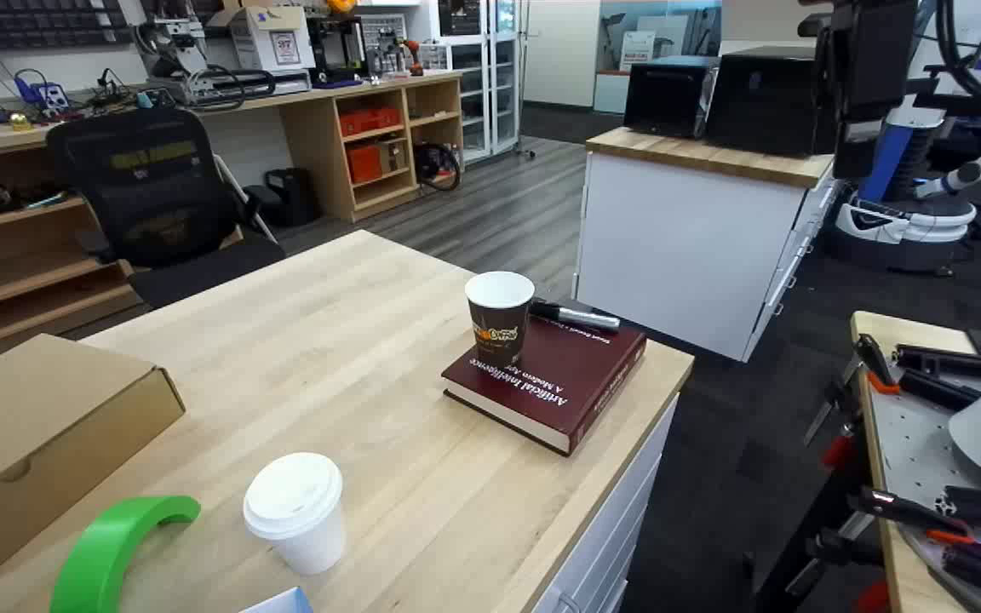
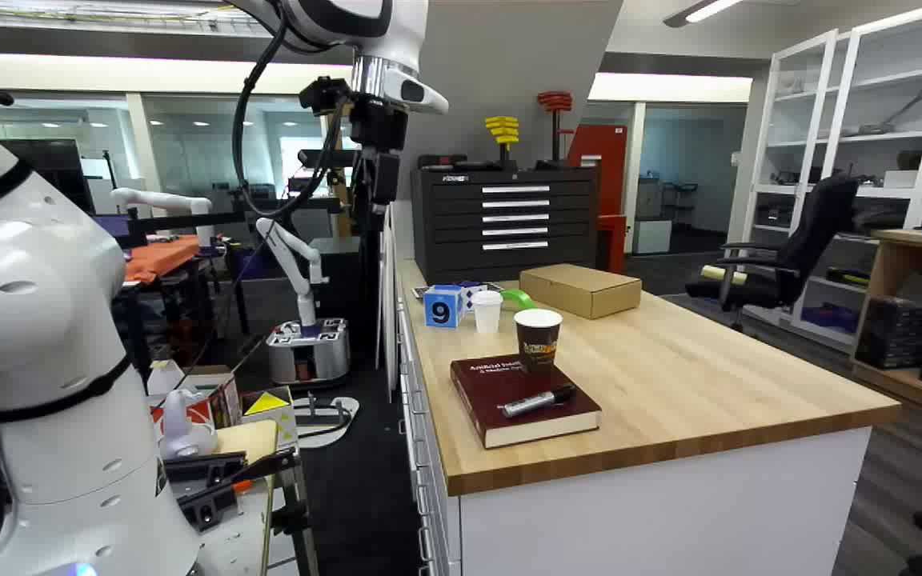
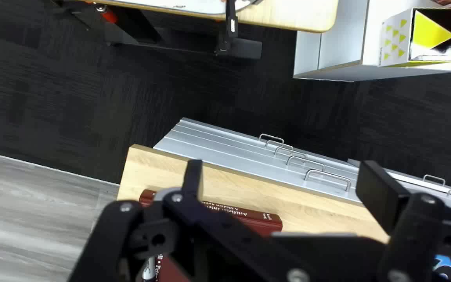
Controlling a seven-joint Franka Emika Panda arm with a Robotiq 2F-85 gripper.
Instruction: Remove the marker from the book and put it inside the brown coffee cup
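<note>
Where the white Panda arm (image 2: 53, 320) bends over at left in an exterior view, its gripper (image 2: 374, 202) hangs pointing down; the wrist view shows the fingers (image 3: 378, 192) spread wide apart. Rightward stand a blue block (image 2: 441, 307) marked "9" and a white lidded cup (image 2: 487, 312). On the maroon hardcover book (image 2: 479, 396), lettered "Artificial Intelligence", rest the silver-and-black marker (image 2: 535, 402) and, upright near it, the brown paper coffee cup (image 2: 538, 340), its lettering unclear. The wrist view catches just the marker's silver end past the gripper.
</note>
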